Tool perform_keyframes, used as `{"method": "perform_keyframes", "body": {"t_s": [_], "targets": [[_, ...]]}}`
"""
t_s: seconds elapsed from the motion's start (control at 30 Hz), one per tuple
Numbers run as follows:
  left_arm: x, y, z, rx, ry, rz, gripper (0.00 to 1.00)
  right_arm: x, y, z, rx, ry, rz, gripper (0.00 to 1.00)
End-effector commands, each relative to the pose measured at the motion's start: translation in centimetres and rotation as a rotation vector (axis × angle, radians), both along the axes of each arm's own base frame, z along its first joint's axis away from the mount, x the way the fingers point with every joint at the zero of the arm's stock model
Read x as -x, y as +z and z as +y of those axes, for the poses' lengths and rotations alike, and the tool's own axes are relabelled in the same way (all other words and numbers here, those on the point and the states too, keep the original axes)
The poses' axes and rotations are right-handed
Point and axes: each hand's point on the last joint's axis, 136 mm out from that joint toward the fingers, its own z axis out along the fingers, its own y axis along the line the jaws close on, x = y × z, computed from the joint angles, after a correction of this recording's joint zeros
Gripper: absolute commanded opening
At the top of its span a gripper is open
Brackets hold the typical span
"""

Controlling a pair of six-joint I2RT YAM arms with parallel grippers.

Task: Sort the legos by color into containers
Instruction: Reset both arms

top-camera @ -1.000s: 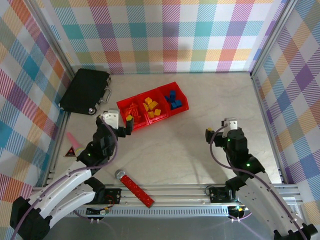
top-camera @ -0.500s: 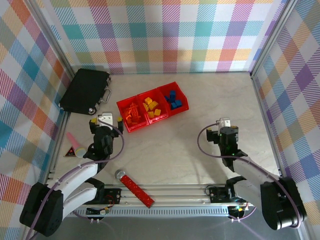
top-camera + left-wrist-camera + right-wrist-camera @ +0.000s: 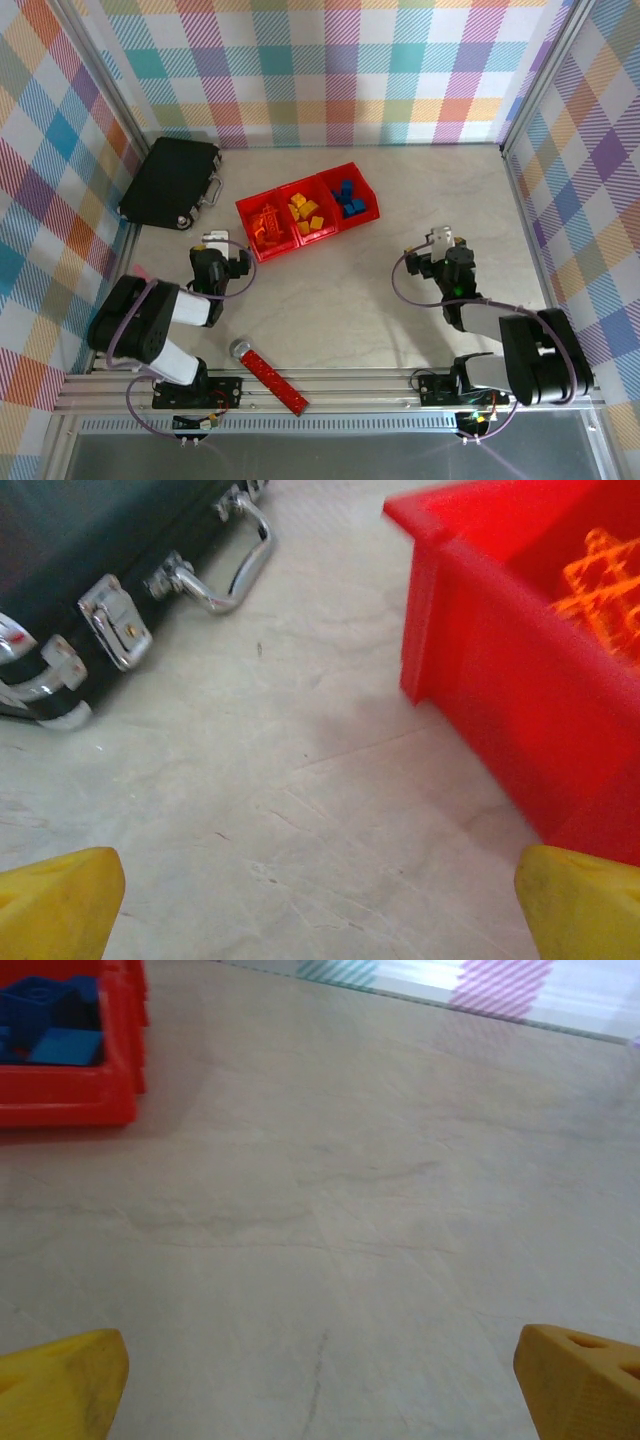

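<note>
Top external: left pincer (image 3: 220,259) (near containers' (image 3: 244,216) rim) and right pincer (image 3: 440,255) agape, table (image 3: 340,290) between.

Top view, lower left: left arm (image 3: 150,322) folded low and compact, elbow bunched near base. Just above it, left of centre: left gripper (image 3: 220,260) pointing toward top of frame, jaws spread wide, empty. Wrist view: yellow left fingertips (image 3: 55,905) in both bottom corners, wide apart.

Top view, lower right: right arm (image 3: 525,350) folded likewise. Right of centre: right gripper (image 3: 440,255) pointing up-left, jaws wide apart, empty. Wrist view: yellow right fingertips (image 3: 60,1380) in both bottom corners.
</note>
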Motion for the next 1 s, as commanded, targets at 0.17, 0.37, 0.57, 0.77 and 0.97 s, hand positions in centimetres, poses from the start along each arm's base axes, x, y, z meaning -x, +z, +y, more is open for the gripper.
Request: {"method": "perform_keyframes", "body": {"t_s": [0.17, 0.37, 0.57, 0.77, 0.97], "targets": [[-2.5, 2.5, -1.2, 0.067, -0.096, -0.074, 1.00, -4.6, 0.3, -2.7, -0.145, -0.129, -0.054, 0.99], [-3.1, 2.3, -0.8, 0.104, -0.101, -0.035, 1.00, -5.1, -0.2, -3.6, -0.215, -0.124, 0.025, 0.99], [-3.4, 2.1, 0.7, 0.105, -0.007, -0.023, 1.00, -5.1, -0.1, -3.5, -0.213, -0.117, 0.023, 0.99], [-3.4, 2.1, 0.7, 0.105, -0.007, -0.024, 1.00, -5.1, -0.1, -3.5, -0.213, -0.116, 0.023, 0.99], [-3.4, 2.2, 0.7, 0.105, -0.007, -0.024, 1.00, -5.2, -0.1, -3.5, -0.214, -0.117, 0.024, 0.99]]}}
